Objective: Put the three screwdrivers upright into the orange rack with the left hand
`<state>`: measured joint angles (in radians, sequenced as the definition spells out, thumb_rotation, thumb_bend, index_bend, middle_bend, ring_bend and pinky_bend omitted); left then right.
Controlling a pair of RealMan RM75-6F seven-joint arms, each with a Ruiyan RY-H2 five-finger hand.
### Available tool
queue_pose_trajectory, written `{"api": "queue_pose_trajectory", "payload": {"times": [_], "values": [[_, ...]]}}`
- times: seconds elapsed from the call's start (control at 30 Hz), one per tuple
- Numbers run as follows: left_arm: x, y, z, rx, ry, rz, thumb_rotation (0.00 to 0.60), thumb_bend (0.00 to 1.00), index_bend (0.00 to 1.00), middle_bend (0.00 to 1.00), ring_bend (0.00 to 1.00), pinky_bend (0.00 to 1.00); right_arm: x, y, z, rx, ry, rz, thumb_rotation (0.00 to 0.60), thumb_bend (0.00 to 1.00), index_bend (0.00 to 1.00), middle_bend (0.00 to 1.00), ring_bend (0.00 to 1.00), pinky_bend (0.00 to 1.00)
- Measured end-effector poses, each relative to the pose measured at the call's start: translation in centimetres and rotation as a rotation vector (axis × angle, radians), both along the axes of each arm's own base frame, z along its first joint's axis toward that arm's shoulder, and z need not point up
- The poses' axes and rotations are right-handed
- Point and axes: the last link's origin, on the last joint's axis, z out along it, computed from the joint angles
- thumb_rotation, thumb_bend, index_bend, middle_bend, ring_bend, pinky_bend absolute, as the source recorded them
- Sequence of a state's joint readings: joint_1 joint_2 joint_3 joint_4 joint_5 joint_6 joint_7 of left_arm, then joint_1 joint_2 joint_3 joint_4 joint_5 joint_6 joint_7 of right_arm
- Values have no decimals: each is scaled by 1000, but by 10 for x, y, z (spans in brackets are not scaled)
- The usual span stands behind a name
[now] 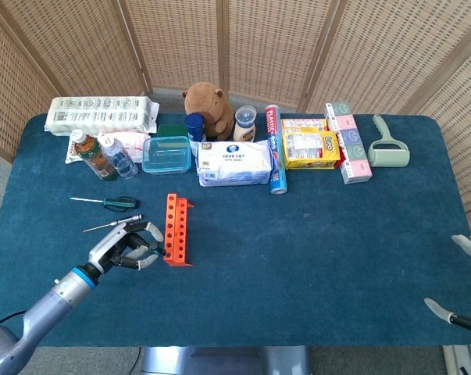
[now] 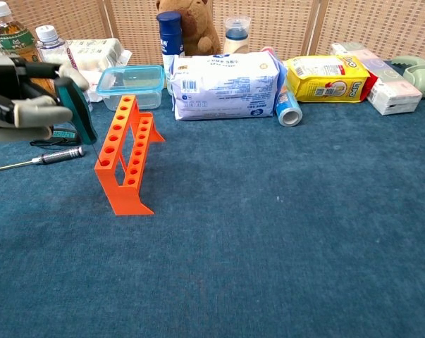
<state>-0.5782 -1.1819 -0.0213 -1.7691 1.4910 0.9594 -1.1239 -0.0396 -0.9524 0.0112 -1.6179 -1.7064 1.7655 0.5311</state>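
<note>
**Teal screwdriver held at the rack's edge**

While the left hand point(image 2: 25, 105) grips a teal-handled screwdriver point(image 2: 79, 116) close to upright, the tool's lower end sits in the nearest hole of the orange rack point(image 2: 125, 151); the shaft tip cannot be made out in the chest view. In the head view the same hand point(image 1: 130, 244) is curled around the handle directly left of the rack point(image 1: 176, 230), which stands on the blue table point(image 1: 313, 234) with its rows of holes facing up and only that screwdriver's shaft in them.

Two more screwdrivers lie flat on the cloth to the left of the rack: a black-handled one point(image 2: 46, 157) with a long silver shaft, nearer the hand, and a green-handled one point(image 1: 110, 202) a little farther back.

At the far right edge of the head view the right hand point(image 1: 465, 285) shows only in part, fingers spread, grasping nothing.

Behind the rack, along the back of the table, stand a clear blue-lidded container point(image 2: 131, 84), a white wipes pack point(image 2: 226, 86), a brown plush toy point(image 1: 208, 105) and a yellow packet point(image 2: 328, 77).
</note>
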Motion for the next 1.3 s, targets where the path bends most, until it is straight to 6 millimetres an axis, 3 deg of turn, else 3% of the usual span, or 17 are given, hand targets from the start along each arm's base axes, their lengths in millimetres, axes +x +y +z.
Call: {"api": "queue_pose_trajectory", "payload": {"times": [0.17,0.57,0.73,0.87,1.17,1.3], "values": [[-2,2,-8,-4,55,-2,600,438,455,978,976,951,0,0,0,-1,-3,-1,600,31,71,147,87,23],[2,2,-12,-5,78,6,600,439,450,978,976,950,0,0,2,-3,-6,0,599,31,71,148,87,23],[1,2,-11,3,92,0,600,438,351,977,976,950,0,0,2,-4,-8,-1,600,32,71,148,87,23],[1,3,-11,8,98,1,600,440,326,977,976,951,0,0,2,-5,-8,-1,600,32,71,148,87,22],[5,1,-4,27,64,1,600,425,318,977,976,951,0,0,2,-6,-10,-1,600,32,71,148,87,23],[8,1,9,67,32,-13,600,423,318,977,976,950,0,0,2,-5,-9,0,600,33,71,147,87,23]]}}
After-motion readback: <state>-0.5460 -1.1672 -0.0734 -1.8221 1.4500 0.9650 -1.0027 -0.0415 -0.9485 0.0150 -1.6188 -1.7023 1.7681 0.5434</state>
